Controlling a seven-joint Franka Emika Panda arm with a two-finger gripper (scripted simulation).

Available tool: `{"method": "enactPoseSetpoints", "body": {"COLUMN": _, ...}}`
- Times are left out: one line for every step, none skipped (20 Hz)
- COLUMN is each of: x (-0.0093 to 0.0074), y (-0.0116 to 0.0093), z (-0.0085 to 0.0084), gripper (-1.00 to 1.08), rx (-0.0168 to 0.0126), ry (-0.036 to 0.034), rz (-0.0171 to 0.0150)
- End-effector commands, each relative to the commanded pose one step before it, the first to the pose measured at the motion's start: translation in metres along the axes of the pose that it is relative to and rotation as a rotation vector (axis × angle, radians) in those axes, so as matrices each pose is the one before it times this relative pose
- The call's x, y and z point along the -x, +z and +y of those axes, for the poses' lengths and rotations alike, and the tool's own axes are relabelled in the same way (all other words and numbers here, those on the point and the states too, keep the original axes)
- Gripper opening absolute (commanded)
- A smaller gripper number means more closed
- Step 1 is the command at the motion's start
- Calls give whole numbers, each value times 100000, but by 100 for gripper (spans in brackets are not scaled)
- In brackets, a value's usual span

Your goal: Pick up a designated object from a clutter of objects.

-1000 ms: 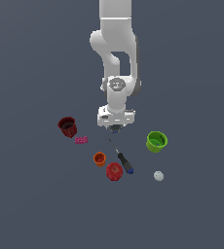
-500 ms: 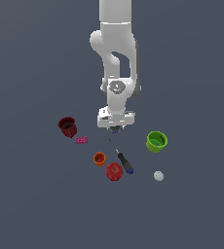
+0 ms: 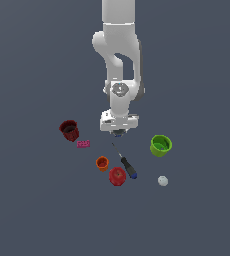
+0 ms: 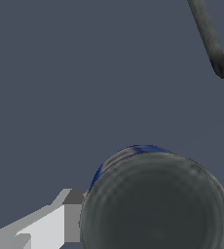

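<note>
Scanning the exterior view from its left: dark red cup (image 3: 69, 130) sits farthest out, pink block (image 3: 83, 144) just beside it, then orange cup (image 3: 102, 163) and red apple (image 3: 117, 176) close together. Blue-handled screwdriver (image 3: 125, 162) lies diagonally, handle end touching or nearly touching the apple. Gripper (image 3: 118, 133) hangs from the white arm (image 3: 120, 55) above the screwdriver's tip, with the tin can (image 4: 155, 202) right under it, mostly hidden in this view. Wrist view shows the can's grey top and blue side filling the space between the white fingers (image 4: 41, 223); contact unclear, cannot tell if it is gripped. Green cup (image 3: 160, 145) sits toward the exterior view's right, pale ball (image 3: 162, 181) nearer the camera.
</note>
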State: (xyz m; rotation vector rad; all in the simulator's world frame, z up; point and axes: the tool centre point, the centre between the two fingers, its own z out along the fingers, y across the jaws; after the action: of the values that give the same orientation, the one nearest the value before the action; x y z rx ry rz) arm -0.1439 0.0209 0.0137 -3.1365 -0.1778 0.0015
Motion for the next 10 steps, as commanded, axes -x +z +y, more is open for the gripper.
{"method": "enactPoseSetpoints", "body": {"x": -41, "y": -89, "z": 51, "gripper": -100, "rx": 7, "ry": 11, "rz": 59}}
{"method": "enactPoseSetpoints", "body": {"x": -36, "y": -96, "z": 61, "gripper": -100, "rx": 0, "ry": 0, "rz": 0}}
{"method": "enactPoseSetpoints", "body": {"x": -50, "y": -135, "z": 85, "gripper": -100, "rx": 0, "ry": 0, "rz": 0}}
{"method": "enactPoseSetpoints", "body": {"x": -65, "y": -174, "z": 109, "gripper": -100, "rx": 0, "ry": 0, "rz": 0}}
{"method": "enactPoseSetpoints", "body": {"x": -79, "y": -212, "z": 133, "gripper": -100, "rx": 0, "ry": 0, "rz": 0}}
{"method": "enactPoseSetpoints", "body": {"x": -93, "y": -250, "z": 157, "gripper": -100, "rx": 0, "ry": 0, "rz": 0}}
{"method": "enactPoseSetpoints", "body": {"x": -107, "y": -288, "z": 180, "gripper": -100, "rx": 0, "ry": 0, "rz": 0}}
{"method": "enactPoseSetpoints", "body": {"x": -121, "y": -325, "z": 203, "gripper": -100, "rx": 0, "ry": 0, "rz": 0}}
{"method": "enactPoseSetpoints", "body": {"x": -135, "y": -363, "z": 226, "gripper": -100, "rx": 0, "ry": 0, "rz": 0}}
{"method": "enactPoseSetpoints", "body": {"x": -152, "y": -395, "z": 229, "gripper": -100, "rx": 50, "ry": -45, "rz": -16}}
